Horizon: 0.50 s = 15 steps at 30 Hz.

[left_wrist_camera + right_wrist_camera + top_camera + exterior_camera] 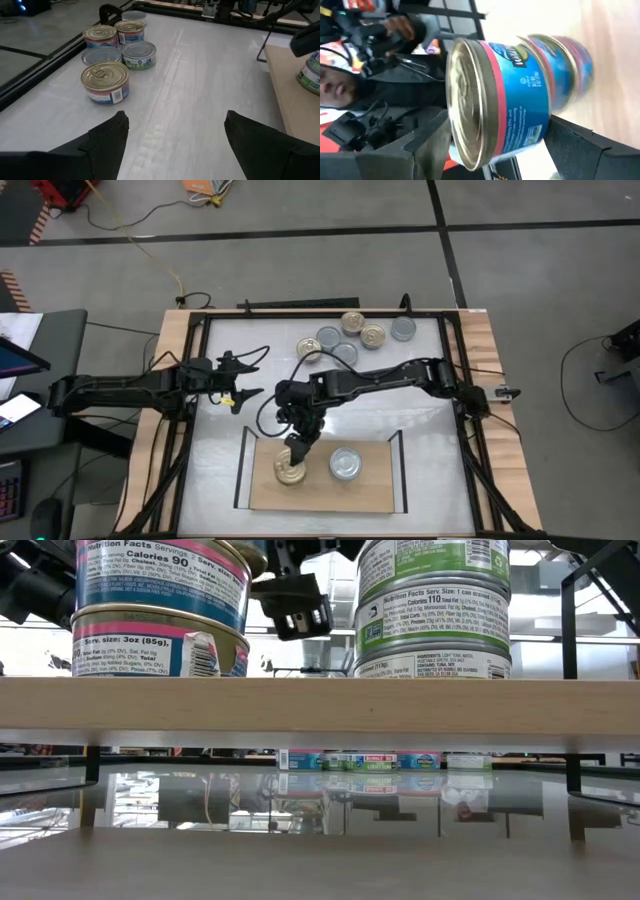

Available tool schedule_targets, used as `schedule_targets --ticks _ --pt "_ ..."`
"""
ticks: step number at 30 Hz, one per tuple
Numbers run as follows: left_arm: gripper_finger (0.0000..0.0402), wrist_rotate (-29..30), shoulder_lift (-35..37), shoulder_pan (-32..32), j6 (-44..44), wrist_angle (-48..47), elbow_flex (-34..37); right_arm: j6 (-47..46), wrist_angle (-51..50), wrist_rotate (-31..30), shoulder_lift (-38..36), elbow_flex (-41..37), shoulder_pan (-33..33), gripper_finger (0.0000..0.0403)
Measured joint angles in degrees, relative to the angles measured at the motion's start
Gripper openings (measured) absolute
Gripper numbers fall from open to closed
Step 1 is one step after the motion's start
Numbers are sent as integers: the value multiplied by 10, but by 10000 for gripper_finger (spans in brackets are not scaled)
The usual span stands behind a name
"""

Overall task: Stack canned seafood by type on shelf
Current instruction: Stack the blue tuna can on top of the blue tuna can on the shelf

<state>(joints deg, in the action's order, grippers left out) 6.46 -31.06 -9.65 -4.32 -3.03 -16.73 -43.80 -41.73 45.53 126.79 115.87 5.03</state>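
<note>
The shelf [370,495] [320,705] stands at the table's near edge. On it is a gold-lidded tin with a blue and pink label [290,472] [160,645], and beside it a stack of silver-lidded green-label tins [346,465] [432,600]. My right gripper [298,442] [496,119] is shut on a second gold-lidded tin [505,100] [160,575] on top of the first. Several loose tins [345,338] [112,60] stand on the white tabletop at the far side. My left gripper [243,394] [175,117] is open and empty, beyond the shelf's far edge. My right gripper holds the upper gold-lidded tin at its far side, one finger at the lid's rim [454,135] and the other at the bottom rim [546,125]. The fingers come slanting down from the table's far side. The tin stays lid up; in the low view its bottom [160,608] meets the lower tin's lid.
Thin black uprights [240,465] [402,470] stand at both ends of the shelf. A black frame [190,410] runs round the white tabletop. A person [340,85] shows beyond the table in the right wrist view. Bare board lies right of the silver stack.
</note>
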Motion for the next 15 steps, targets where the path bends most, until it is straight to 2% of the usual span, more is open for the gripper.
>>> schedule_targets --ticks 4,8,15 --pt "318 0 0 0 0 0 0 3 -12 -23 0 0 -3 327" --pt "318 0 0 0 1 0 0 8 -9 -77 -1 0 2 327" --pt "318 1 0 0 2 0 0 8 19 -85 -1 0 21 327"
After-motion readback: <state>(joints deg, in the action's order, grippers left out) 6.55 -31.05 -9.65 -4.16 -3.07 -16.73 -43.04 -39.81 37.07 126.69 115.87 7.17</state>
